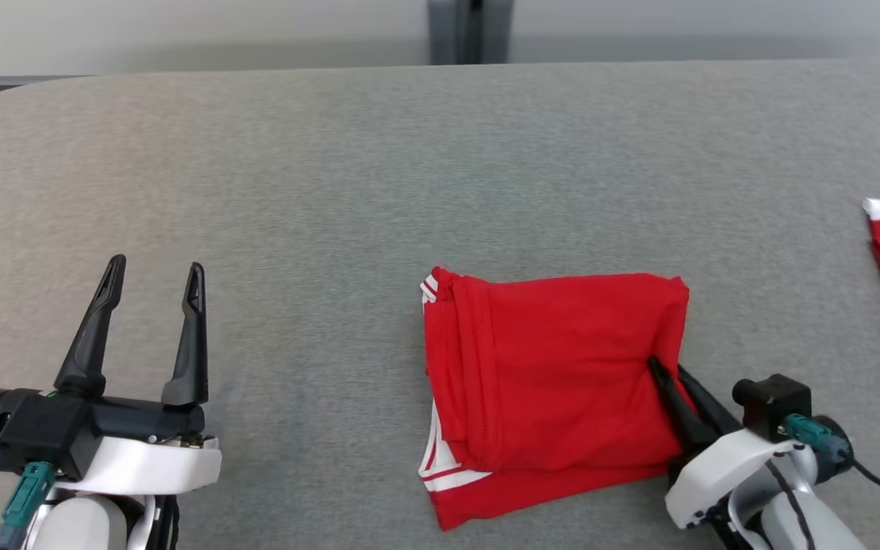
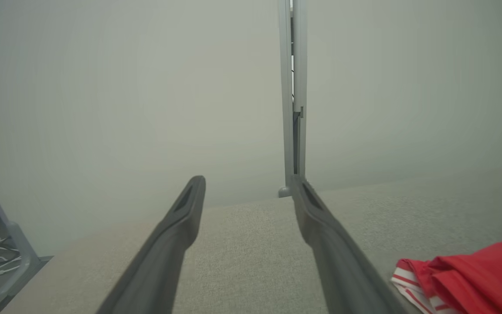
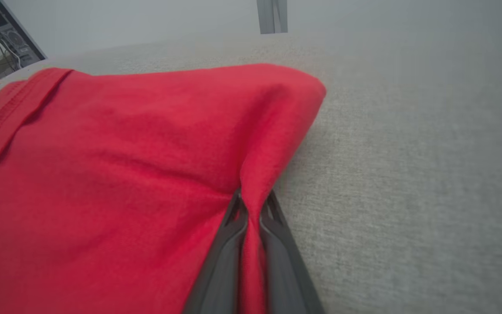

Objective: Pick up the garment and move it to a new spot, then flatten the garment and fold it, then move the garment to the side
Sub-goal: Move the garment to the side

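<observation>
Folded red garment (image 1: pixel 554 374) on grey table (image 1: pixel 379 153), lower centre-right of the head view, right gripper (image 1: pixel 661 370) at lower right, fingers pinched tight on its right edge, left gripper (image 1: pixel 156 267) at lower left, fingers spread wide, well apart from the cloth

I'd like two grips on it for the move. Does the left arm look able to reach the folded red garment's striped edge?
Probably yes: the left gripper stands open over the table, with nothing between it and the garment; the right gripper pinches the opposite side.
</observation>
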Controlling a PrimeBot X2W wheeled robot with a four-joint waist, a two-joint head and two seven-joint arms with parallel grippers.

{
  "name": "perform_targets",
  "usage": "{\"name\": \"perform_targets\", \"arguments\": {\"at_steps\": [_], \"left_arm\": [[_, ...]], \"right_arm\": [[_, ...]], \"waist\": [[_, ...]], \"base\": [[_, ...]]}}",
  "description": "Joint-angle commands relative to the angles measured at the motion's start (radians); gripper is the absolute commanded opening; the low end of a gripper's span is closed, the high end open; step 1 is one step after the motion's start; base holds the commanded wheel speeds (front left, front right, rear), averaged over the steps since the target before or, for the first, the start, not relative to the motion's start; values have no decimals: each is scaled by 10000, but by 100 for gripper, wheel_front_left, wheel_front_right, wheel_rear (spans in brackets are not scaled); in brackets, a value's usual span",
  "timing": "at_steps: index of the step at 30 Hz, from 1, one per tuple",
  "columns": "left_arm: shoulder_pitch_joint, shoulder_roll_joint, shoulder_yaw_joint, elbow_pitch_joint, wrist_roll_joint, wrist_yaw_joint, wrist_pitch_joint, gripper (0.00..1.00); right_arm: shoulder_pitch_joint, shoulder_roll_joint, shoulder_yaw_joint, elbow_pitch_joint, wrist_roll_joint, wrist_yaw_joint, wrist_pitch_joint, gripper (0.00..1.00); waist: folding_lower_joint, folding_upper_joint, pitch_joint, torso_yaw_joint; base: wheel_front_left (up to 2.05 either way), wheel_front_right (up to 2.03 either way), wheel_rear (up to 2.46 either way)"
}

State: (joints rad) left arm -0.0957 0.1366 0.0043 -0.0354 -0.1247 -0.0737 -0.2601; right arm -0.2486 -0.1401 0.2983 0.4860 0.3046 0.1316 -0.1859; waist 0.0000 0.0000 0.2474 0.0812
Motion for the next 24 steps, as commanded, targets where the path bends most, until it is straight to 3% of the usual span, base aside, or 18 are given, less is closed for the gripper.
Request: {"name": "perform_targets", "arguments": {"at_steps": [1,13,24], "left_arm": [[-132,47,16,-95,4,-37,-33,100],[-546,620,-51,-721,67,-182,99,100],[-1328,930,-682,-1103,83,-361,434,100]], "right_arm": [[-42,-228,-148,-165,-165,-11,-129,0],[-199,-711,-1119,-1607,-1077,-8,-93,0],[-2054,-1691,-1595,-1811,-1176,-8,-120,0]], "waist": [[0,0,194,-579],[0,0,1070,-3011],[0,0,1963,-3584]], "base": [[0,0,0],[0,0,0],[0,0,0]]}}
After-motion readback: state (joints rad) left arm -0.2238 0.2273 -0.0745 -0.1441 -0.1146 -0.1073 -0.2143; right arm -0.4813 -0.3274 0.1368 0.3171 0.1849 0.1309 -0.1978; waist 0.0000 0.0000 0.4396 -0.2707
